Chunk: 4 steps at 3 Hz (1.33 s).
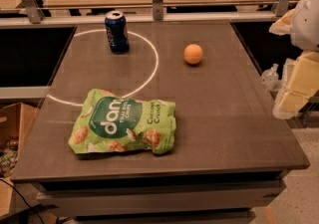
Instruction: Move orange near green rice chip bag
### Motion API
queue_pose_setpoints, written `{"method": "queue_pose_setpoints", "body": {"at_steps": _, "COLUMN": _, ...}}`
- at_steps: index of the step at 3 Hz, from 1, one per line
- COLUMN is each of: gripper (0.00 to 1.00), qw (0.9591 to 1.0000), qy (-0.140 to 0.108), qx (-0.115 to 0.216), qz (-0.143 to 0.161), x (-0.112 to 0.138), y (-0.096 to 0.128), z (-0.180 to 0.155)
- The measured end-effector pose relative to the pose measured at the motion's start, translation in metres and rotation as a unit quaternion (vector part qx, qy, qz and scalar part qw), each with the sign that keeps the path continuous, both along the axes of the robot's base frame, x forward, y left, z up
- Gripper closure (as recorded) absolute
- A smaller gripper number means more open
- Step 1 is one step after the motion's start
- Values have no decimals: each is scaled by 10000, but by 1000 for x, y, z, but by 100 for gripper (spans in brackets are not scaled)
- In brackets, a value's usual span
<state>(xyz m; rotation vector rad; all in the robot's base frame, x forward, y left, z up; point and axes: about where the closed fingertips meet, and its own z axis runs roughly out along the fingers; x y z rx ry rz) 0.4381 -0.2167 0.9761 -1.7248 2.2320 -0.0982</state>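
lying apart on the grey table (224, 118), orange (193, 54) and bag (123, 128); gripper (298, 86) right, state unclear.

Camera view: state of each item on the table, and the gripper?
orange: resting on the table, back right, apart from the bag, not gripped.
green rice chip bag: lying flat, label up, front left.
blue soda can: upright, back left.
gripper: right edge of view, beside the table, touching none of them.
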Motion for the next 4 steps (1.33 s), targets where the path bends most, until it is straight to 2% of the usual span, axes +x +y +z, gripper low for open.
{"method": "queue_pose_setpoints", "body": {"at_steps": 1, "gripper": 0, "qw": 10000, "qy": -1, "qx": 0, "qz": 0, "x": 0, "y": 0, "z": 0}}
{"method": "queue_pose_setpoints", "body": {"at_steps": 2, "gripper": 0, "qw": 9997, "qy": -134, "qx": 108, "qz": -170, "x": 9, "y": 0, "z": 2}}
{"method": "queue_pose_setpoints", "body": {"at_steps": 3, "gripper": 0, "qw": 9977, "qy": -360, "qx": 314, "qz": -490, "x": 36, "y": -4, "z": -11}}
{"method": "queue_pose_setpoints", "body": {"at_steps": 4, "gripper": 0, "qw": 9914, "qy": -687, "qx": 680, "qz": -879, "x": 76, "y": -14, "z": -23}}
